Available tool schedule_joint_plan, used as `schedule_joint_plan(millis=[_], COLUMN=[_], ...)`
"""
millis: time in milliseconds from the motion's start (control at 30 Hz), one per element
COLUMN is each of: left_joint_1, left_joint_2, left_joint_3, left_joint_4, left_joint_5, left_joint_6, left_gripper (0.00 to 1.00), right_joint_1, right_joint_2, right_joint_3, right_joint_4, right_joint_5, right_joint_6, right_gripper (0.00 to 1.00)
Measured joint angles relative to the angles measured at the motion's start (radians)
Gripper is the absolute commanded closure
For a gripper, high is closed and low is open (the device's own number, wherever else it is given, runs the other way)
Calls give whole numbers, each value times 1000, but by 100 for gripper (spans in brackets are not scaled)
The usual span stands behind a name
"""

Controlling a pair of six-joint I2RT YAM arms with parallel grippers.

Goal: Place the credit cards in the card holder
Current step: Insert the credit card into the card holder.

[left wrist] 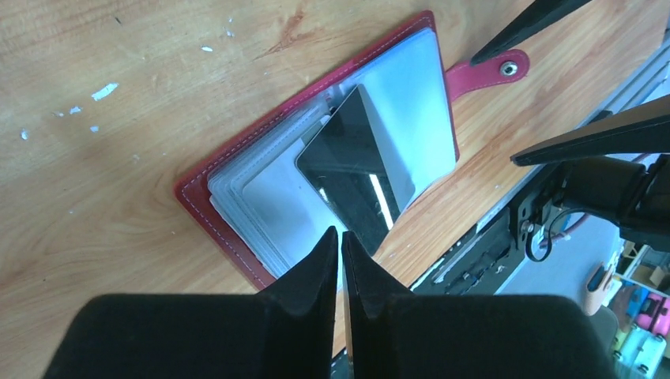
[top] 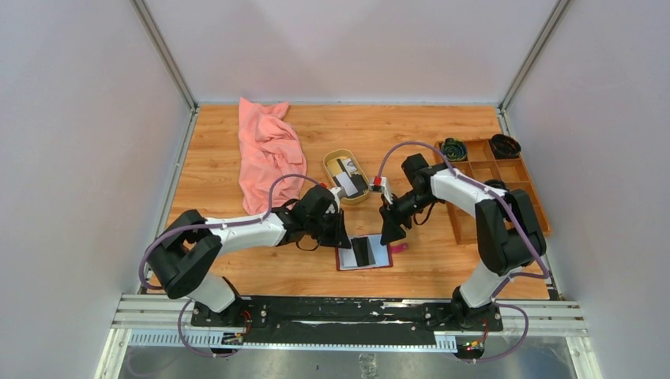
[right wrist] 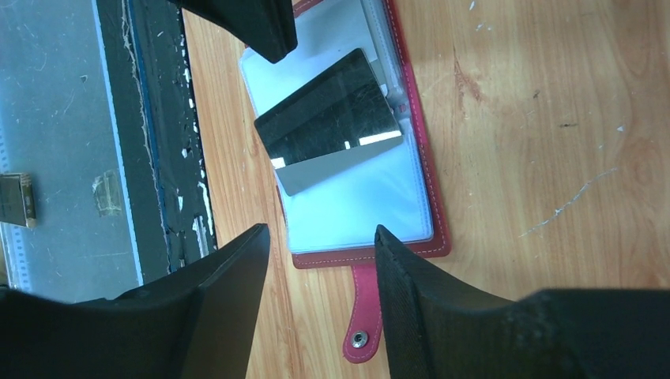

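The dark red card holder [top: 345, 258] lies open on the table, its clear sleeves up. A black card [top: 364, 250] lies slanted on the sleeves; whether one corner is tucked in, I cannot tell. In the left wrist view the card [left wrist: 359, 158] lies just beyond my left gripper [left wrist: 341, 233], which is shut and empty over the holder's near edge [left wrist: 197, 197]. My right gripper [right wrist: 321, 233] is open and empty above the snap strap [right wrist: 359, 332], with the holder [right wrist: 355, 205] and card [right wrist: 328, 118] beyond. More cards [top: 348, 180] lie in the oval tan dish [top: 332, 158].
A pink cloth [top: 267, 150] lies at the back left. A brown wooden compartment tray [top: 498, 178] with dark coiled items stands at the right. The table's front edge and a black rail [top: 340, 312] run just near of the holder.
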Motion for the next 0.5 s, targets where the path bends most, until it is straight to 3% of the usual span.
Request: schedule_joint_plan(millis=[500], left_joint_1=[-19], left_joint_2=[77], left_joint_3=[7], left_joint_4=[11], left_joint_5=[-10], left_joint_6=[-25], left_gripper=[92], right_joint_1=[1], right_joint_2=[48], right_joint_3=[17], right_joint_4=[-2], right_joint_5=[37], right_joint_6=[3], right_gripper=[51])
